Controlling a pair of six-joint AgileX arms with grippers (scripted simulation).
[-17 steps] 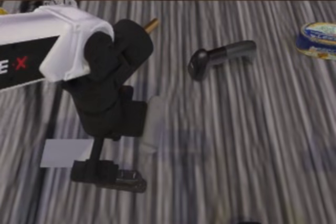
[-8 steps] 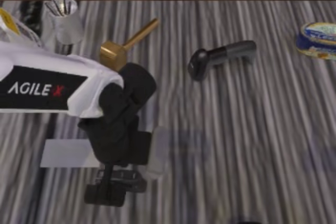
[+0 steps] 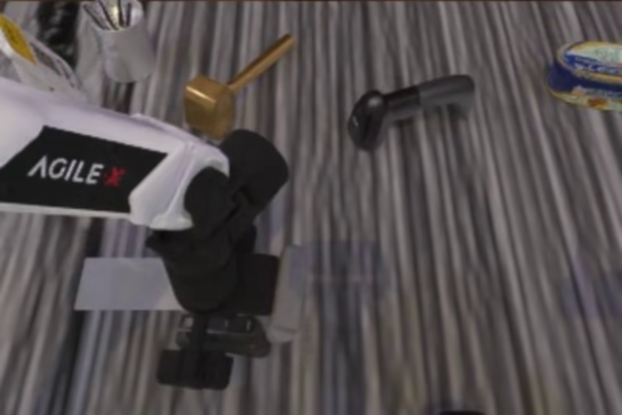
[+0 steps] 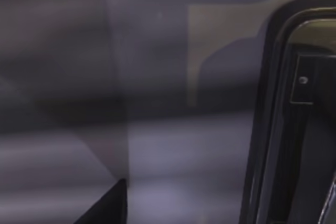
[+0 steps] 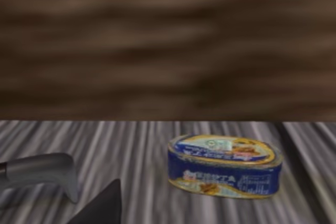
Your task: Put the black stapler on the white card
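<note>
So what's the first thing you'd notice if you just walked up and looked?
The big white and black left arm reaching in from the table's left, its left gripper down by the black stapler beside the white card. Then the gold hammer near the far edge and the blue tin at far right.

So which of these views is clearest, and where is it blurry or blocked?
Right wrist view: clearest, the blue tin reads well. Top view: streaky table, and the left arm hides much of the white card. Left wrist view: dim and smeared, nothing identifiable.

Left arm (image 3: 107,167): white shell, black panel lettered AGILEX, matte black wrist.
</note>
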